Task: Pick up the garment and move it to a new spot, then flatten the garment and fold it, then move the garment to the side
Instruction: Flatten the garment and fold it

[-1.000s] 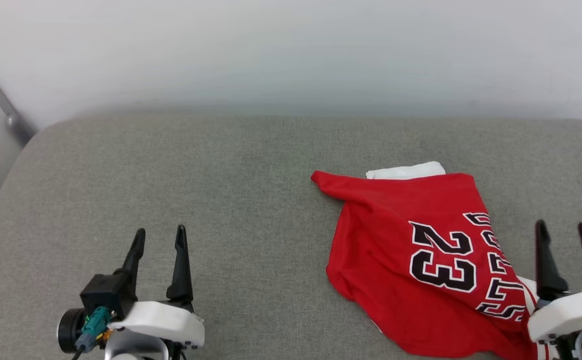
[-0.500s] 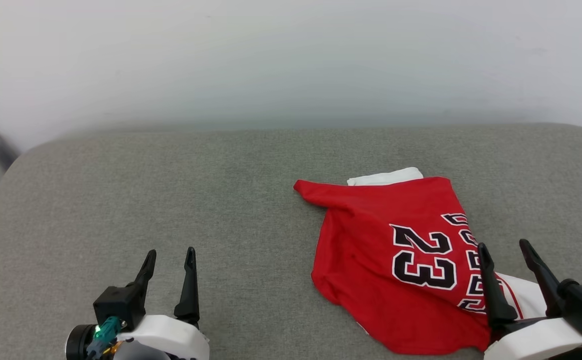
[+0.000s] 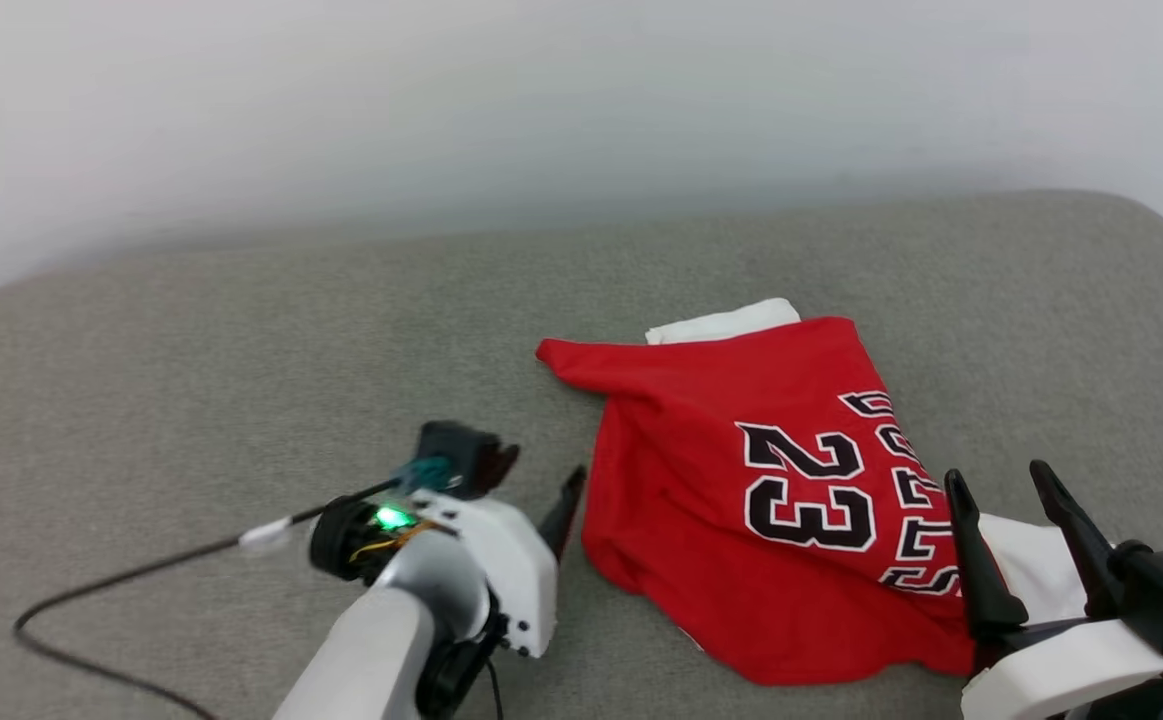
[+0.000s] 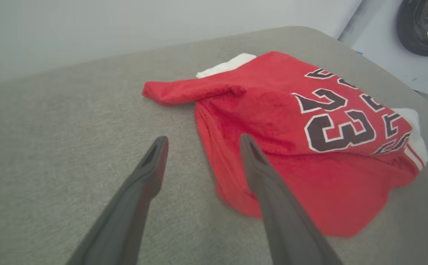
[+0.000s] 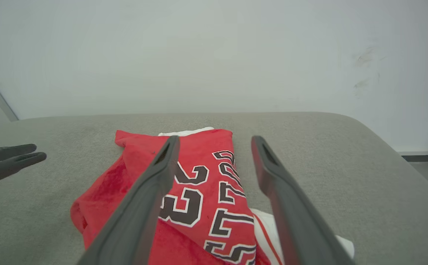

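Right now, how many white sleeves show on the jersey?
2: one sleeve peeks out at the garment's far edge, the other lies at its near right corner; both partly hidden.

garment (image 3: 721, 420) lettering partly behind right pincer (image 3: 996, 473), left pincer (image 3: 543, 465) mostly hidden by its own wrist (image 3: 501, 560)

3 views, all toward garment (image 3: 701, 420)

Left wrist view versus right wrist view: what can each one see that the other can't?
Left wrist view, not the right one: a dark round thing at the top right. Right wrist view, not the left one: the right pincer, open, and wall scuffs. Both: the shirt, the cushion, and the open left pincer.
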### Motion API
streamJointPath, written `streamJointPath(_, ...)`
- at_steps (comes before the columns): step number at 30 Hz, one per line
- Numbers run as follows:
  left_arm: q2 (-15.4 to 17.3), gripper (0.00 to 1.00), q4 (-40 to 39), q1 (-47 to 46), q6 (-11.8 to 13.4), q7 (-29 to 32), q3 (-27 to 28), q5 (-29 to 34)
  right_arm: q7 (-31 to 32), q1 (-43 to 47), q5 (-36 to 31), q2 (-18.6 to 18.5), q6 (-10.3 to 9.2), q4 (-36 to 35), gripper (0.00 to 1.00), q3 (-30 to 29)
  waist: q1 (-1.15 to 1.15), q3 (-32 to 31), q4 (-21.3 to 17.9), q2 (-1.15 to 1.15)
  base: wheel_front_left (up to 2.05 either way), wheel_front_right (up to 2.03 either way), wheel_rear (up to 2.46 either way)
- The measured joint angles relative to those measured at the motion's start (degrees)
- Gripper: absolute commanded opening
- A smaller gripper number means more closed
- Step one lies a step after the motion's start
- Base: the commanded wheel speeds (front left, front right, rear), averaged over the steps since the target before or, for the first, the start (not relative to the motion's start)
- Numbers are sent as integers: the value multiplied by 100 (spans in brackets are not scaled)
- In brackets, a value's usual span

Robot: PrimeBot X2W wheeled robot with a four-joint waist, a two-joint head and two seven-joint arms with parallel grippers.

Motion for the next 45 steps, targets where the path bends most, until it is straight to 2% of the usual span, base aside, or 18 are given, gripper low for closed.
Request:
streamJointPath(6,35,100,827,-736,-248,1436,-542,-304,-29,-157,65,1,-1,38,100,84,0,285,-374,0,0,0,0)
streamJointPath(14,379,100,1254,-1267,-292,2953,-1262,-884,-211,-276,268,7,-1,241,100,64,0,672,-872,0,0,0,0)
streamJointPath(15,423,54,1246,-1327,-291,3088,-1321,-962,-224,-275,271,5,0,258,100,46,0,705,-915,0,0,0,0)
streamJointPath(16,465,24,1229,-1357,-290,3187,-1371,-1027,-271,-276,282,5,-1,272,100,33,0,738,-945,0,0,0,0)
streamJointPath(17,513,2,1214,-1395,-291,3287,-1425,-1098,-271,-280,287,2,-1,287,100,34,0,768,-969,0,0,0,0)
streamJointPath(21,612,0,1137,-1433,-299,3334,-1522,-1235,-315,-328,302,4,-1,322,100,55,0,820,-1005,0,0,0,0)
streamJointPath(25,702,0,1007,-1406,-289,3014,-1471,-1195,-363,-340,290,3,-1,293,100,-65,0,825,-887,0,0,0,0)
streamJointPath(30,1018,0,486,-1076,-11,2384,-1170,-1179,-311,-314,232,8,-1,281,100,-159,1,636,-676,0,0,0,0)
streamJointPath(37,1448,0,-809,68,816,1816,-577,-1260,-103,-146,168,7,-1,176,100,-194,1,305,-185,0,0,0,0)
streamJointPath(42,1635,0,-1490,1496,1403,1771,-254,-1591,68,31,143,8,-1,78,100,-222,0,32,149,0,0,0,0)
streamJointPath(45,1680,0,-1640,2296,1694,1816,-125,-1825,159,78,144,8,-1,75,100,-158,0,-116,318,0,0,0,0)
